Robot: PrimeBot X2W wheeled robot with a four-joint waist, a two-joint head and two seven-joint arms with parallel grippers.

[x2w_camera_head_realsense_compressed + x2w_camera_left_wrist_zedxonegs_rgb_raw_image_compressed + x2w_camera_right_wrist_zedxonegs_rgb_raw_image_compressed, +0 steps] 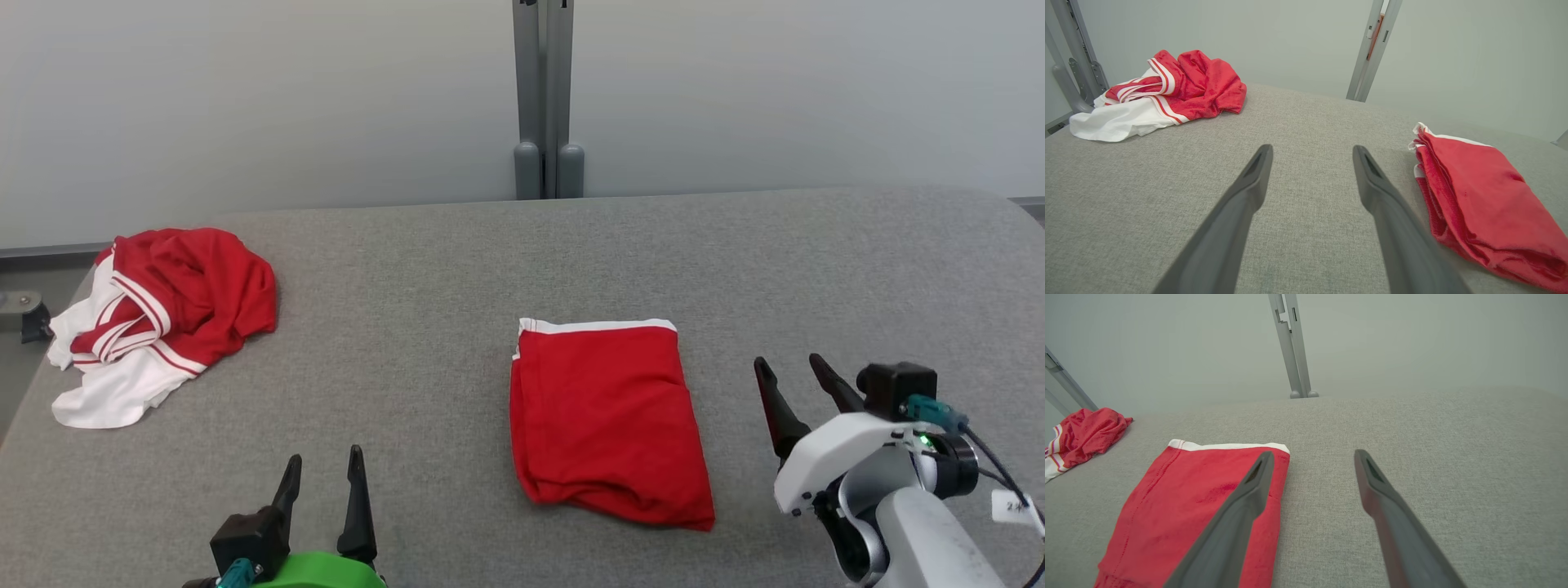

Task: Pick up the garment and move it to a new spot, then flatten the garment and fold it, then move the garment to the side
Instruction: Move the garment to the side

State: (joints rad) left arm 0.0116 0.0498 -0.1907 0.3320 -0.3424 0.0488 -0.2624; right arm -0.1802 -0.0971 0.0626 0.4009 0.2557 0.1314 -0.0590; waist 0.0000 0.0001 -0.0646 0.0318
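At the far left of the head view we see a crumpled red-and-white garment (163,318) bunched near the edge of the grey tabletop (424,269), its white part spilling toward the rim. We take it for a heap set apart from the work area, well away from everything else. At the lower left, our left claw (324,454) hovers over bare fabric with its fingers spread and nothing between them. It looks parked rather than reaching. At the top centre, a grey post (545,98) rises against the pale wall (245,106) behind the tabletop, out of the working area. Just right of centre lies the folded red garment (604,416), a neat rectangle with a white band along its far edge and slightly rumpled layers at the near edge. Since it already lies flat and folded, we judge that only the move to the side is left. At the lower right, our right claw (787,359) stands just beside the garment's right edge, fingers apart and empty. In its wrist view one finger overlaps the cloth, though we cannot tell whether it touches. Nothing blocks a slide to the right, where the surface is open. The heap occupies the left.
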